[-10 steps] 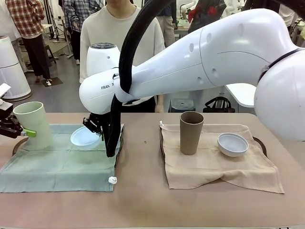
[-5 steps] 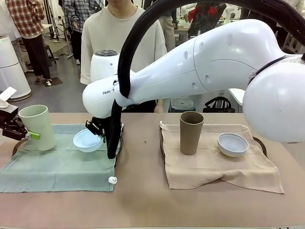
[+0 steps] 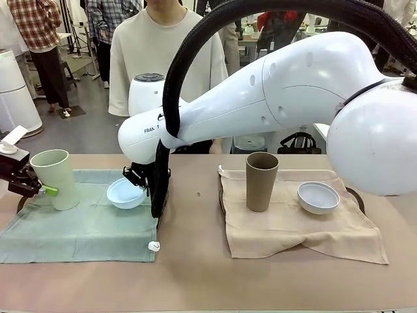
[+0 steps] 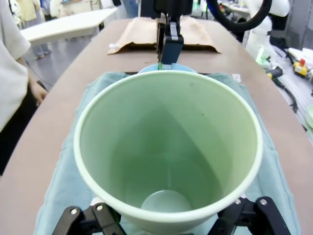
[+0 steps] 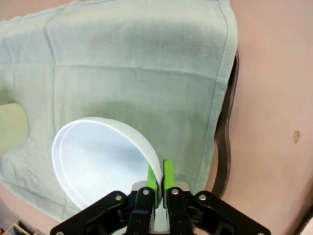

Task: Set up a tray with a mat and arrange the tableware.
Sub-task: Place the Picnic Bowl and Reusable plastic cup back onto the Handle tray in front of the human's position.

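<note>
Mint tumbler (image 3: 56,177) sits clamped in the left tool (image 3: 40,190) (right tool (image 5: 157,177) pinches the light blue bowl's (image 5: 100,159) rim).

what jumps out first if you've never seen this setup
The big white right arm sweeps across the middle, its gripper pinching the rim of a light blue bowl over the green mat. At far left the left gripper grips the mint green tumbler. On the beige mat stand a brown tumbler and a pale bowl.

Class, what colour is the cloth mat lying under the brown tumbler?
Beige, a light tan. The mat under the brown tumbler shows best in the front view.
</note>
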`<state>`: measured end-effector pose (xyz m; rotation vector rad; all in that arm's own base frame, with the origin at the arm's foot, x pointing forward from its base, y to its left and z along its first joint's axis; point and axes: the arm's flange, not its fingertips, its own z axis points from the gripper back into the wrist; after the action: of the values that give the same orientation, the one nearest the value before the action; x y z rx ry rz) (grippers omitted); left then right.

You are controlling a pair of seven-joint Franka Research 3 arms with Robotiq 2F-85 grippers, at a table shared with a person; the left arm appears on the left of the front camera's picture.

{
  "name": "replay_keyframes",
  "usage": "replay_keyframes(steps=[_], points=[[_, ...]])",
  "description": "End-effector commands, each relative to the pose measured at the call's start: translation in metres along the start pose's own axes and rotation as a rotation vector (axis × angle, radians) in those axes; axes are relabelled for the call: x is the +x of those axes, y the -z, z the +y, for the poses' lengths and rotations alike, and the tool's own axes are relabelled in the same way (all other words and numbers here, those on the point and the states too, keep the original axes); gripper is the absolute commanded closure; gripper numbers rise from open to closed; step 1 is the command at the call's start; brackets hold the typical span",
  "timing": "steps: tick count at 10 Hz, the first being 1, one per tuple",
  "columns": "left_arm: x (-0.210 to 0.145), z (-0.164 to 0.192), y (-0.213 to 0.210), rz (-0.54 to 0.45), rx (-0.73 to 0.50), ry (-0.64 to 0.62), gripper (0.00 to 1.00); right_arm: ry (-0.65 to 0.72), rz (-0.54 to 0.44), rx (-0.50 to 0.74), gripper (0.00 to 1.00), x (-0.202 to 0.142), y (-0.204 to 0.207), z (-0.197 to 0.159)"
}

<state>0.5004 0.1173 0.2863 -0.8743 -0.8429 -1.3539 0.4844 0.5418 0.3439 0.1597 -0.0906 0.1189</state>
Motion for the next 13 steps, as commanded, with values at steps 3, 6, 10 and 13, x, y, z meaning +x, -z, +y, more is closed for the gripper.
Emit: replay_keyframes(steps=[3, 6, 10, 13], points=[[0.001, 0.001, -0.002, 0.003, -0.010, 0.032, 0.00, 0.006, 0.010, -0.022, 0.00, 0.001, 0.003, -0.001], [0.005, -0.007, -0.015, 0.049, 0.008, 0.001, 0.00, 0.024, 0.001, -0.090, 0.41, -0.013, -0.023, -0.003], [0.018, -0.013, -0.047, 0.286, 0.090, -0.158, 0.00, -0.004, -0.064, -0.180, 0.34, -0.050, -0.092, -0.001], [0.082, -0.038, -0.076, 0.559, 0.254, -0.217, 0.00, 0.036, -0.124, -0.201, 0.34, -0.077, -0.149, -0.011]])
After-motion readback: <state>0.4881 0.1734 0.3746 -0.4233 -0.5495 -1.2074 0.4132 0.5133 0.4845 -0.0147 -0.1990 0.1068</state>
